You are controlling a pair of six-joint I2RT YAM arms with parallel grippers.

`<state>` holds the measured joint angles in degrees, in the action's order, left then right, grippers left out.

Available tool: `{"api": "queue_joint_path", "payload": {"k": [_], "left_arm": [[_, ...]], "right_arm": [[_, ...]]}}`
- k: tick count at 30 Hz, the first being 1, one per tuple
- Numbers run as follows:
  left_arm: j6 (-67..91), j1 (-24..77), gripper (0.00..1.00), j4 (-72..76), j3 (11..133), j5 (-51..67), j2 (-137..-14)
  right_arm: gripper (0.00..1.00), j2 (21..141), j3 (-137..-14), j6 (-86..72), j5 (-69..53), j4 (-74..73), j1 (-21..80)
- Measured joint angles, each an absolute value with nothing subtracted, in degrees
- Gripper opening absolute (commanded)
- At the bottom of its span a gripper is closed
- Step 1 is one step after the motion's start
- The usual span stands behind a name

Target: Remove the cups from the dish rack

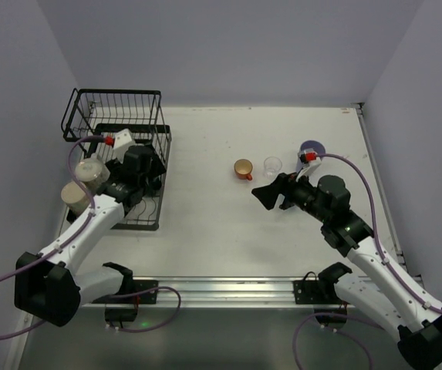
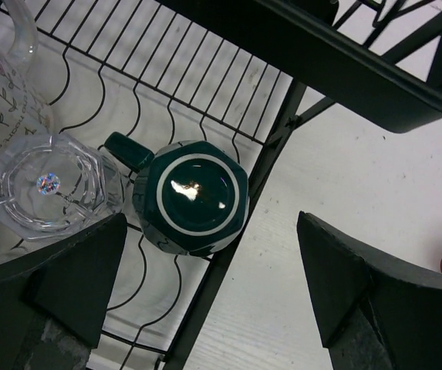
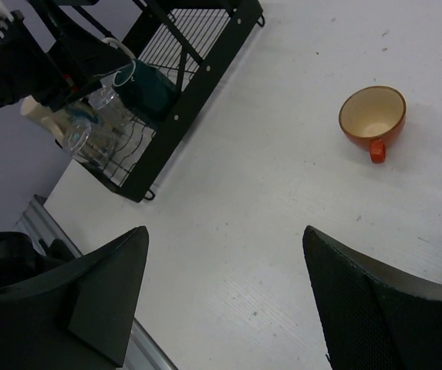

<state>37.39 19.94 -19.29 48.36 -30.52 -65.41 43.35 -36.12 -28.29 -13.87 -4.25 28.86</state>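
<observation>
One rack (image 1: 117,108) at ten o'clock holds at least four cups (image 2: 194,196); three more cups (image 1: 243,169) stand on the surface (image 1: 205,239) toward one o'clock.

Top view. Dish rack (image 1: 117,93) sits at far left of bench (image 1: 213,231): tall wire basket section at the back, lower flat tray toward the arms. Two pale cups at the tray's left edge, cream cup (image 1: 74,197) nearer the arm bases, second pale cup (image 1: 92,171) just beside it. Left arm reaches over the tray; left end effector (image 1: 145,176) is above the wire floor, finger spacing not readable from here.

On open bench, right of centre: small orange cup (image 1: 243,169) upright, clear glass (image 1: 272,164) just beside it, lavender tumbler (image 1: 312,146) further right, partly behind the right arm. Right end effector (image 1: 270,193) hovers near the orange cup, apart from it.
</observation>
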Motion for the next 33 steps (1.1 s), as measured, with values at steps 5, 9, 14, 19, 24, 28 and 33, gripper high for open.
{"api": "queue_joint_path", "payload": {"k": [5,9,14,19,24,28,33], "left_arm": [[40.3,19.9,0.95,-18.3,48.3,-32.1,-68.7],[41.6,19.9,0.95,-18.0,48.1,-33.3,-72.0],[42.5,19.9,0.96,-17.1,46.5,-35.4,-73.4],[42.8,19.9,0.96,-15.2,45.7,-37.0,-76.0],[43.1,19.9,0.95,-13.5,45.7,-38.5,-79.2],[43.0,19.9,0.95,-12.3,45.7,-39.1,-80.1],[43.0,19.9,0.76,-10.2,45.7,-39.8,-81.6]], "right_arm": [[0.83,43.4,-36.1,-28.6,-15.6,-3.5,28.9],[0.83,43.5,-36.1,-28.6,-16.1,-3.2,28.9],[0.83,44.0,-36.1,-28.6,-16.3,-2.8,28.9],[0.83,45.1,-36.0,-28.8,-16.5,-2.7,28.9],[0.83,45.4,-35.9,-28.9,-16.6,-2.2,29.0],[0.83,45.5,-35.9,-28.9,-17.1,-1.8,29.1],[0.83,45.5,-35.9,-28.9,-17.5,-1.7,29.2]]}}
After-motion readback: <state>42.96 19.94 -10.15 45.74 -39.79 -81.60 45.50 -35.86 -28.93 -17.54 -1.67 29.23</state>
